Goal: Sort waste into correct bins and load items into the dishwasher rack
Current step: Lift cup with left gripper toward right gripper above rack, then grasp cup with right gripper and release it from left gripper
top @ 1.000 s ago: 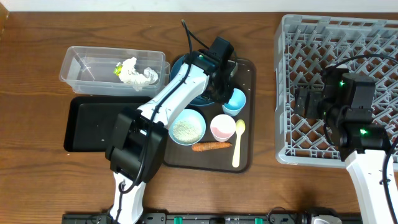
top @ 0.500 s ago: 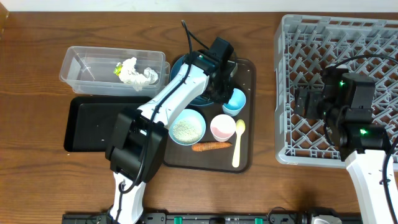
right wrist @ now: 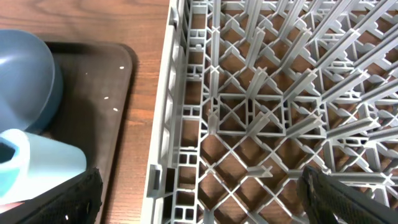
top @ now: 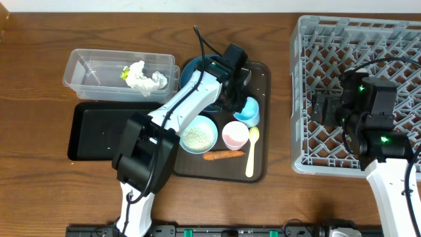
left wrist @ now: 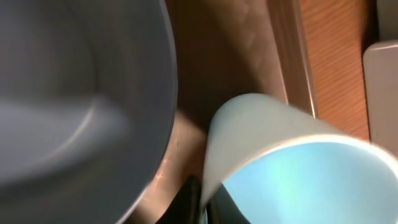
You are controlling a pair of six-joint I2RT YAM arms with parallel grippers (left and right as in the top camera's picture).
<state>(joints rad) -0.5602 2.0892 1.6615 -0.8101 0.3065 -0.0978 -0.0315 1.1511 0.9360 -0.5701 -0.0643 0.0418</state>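
Loading step: left jaws pinch the wall of the light blue cup (top: 248, 110), which sits tipped on the brown tray (top: 260, 164) (right by the dark blue bowl (top: 191, 69)). Right jaws gape wide over the rack (top: 297, 79). Next up, probably lift and carry it there.

Open lane: bare tabletop (top: 279, 131) strip between serving tray (top: 261, 74) and dishwasher rack (top: 300, 131). On the tray, light blue cup (top: 250, 110), pink cup (top: 235, 134) and spoon (top: 252, 153) crowd together, with narrow gaps only. Left arm (top: 191, 99) spans the dark blue bowl (top: 188, 68). Upright pegs (right wrist: 258, 78) line the rack floor.
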